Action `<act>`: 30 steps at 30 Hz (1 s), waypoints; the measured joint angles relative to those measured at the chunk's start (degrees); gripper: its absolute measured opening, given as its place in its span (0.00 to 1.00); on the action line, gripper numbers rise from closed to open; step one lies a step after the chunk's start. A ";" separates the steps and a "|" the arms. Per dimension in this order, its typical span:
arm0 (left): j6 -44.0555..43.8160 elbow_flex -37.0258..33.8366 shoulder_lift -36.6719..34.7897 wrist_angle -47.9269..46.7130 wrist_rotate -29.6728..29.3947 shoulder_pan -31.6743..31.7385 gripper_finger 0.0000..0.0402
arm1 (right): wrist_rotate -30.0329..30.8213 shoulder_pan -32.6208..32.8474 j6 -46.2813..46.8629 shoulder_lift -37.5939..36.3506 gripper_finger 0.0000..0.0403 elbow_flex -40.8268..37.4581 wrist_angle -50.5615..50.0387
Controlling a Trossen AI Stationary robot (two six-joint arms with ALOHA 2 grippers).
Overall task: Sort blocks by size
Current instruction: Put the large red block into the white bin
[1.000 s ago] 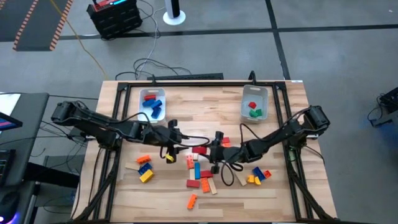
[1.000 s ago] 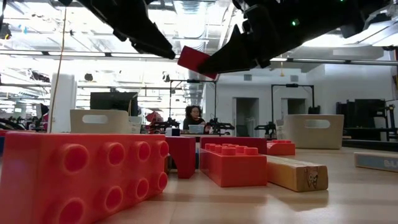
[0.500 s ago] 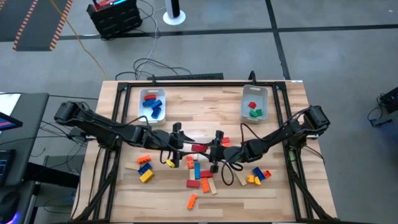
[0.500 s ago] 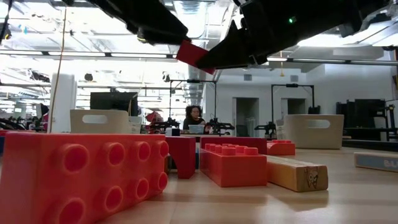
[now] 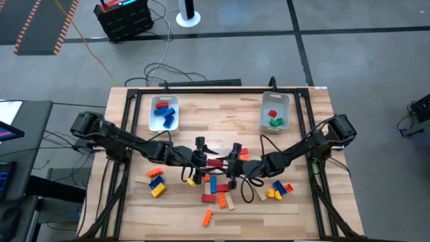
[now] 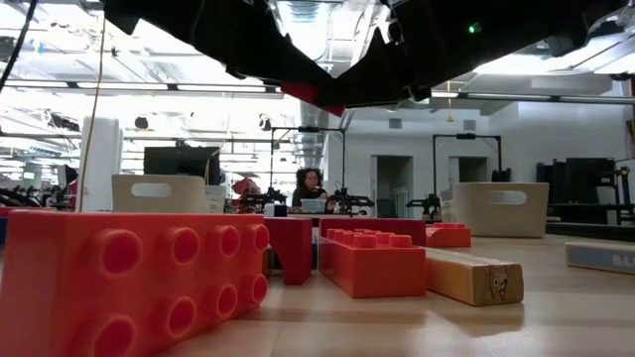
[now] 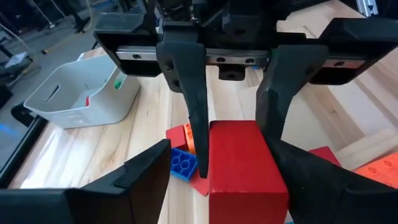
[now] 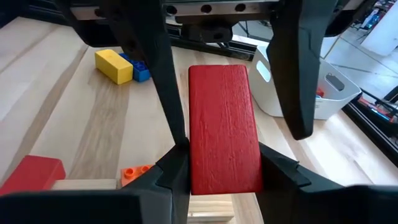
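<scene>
**Handover in mid-air over the middle of the table**

Since a second ago our left arm has reached in from its side of the table, and the left gripper (image 5: 201, 154) now meets the right gripper (image 5: 232, 163) above the scattered bricks. We also see its fingers wider apart than they were, so that they now stand either side of the free end of the red block (image 5: 215, 162) with a gap showing between finger and brick; they are around it, not yet pressing on it. In the right wrist view our right gripper's own fingers are clamped on the near end of the red block (image 8: 224, 127), holding it clear of the wood.

We read this as a pass of a long brick from right to left. The left bin (image 5: 163, 113) holds blue and red pieces and sits on the left arm's side; the right bin (image 5: 274, 111) holds green and red ones. Which size belongs in which we cannot tell from above.

For the task this means one brick is on its way, while many remain loose: the red, blue and tan cluster (image 5: 216, 191) under the grippers, the yellow and blue group (image 5: 156, 183) to the left, another group (image 5: 279, 190) to the right and an orange brick (image 5: 207, 217) near the front edge. Sorting looks far from finished.
</scene>
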 joint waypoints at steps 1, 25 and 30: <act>-0.01 0.00 0.00 0.00 -0.01 0.02 0.64 | 0.04 -0.02 0.00 0.00 0.40 0.00 0.02; -2.08 -0.03 -1.23 -5.75 -0.52 0.03 0.31 | 0.68 0.00 0.66 -0.05 0.56 0.02 -1.25; -3.18 -0.09 -5.49 -14.70 -5.53 0.12 0.31 | 1.94 -0.23 4.43 -2.19 0.60 0.04 -10.04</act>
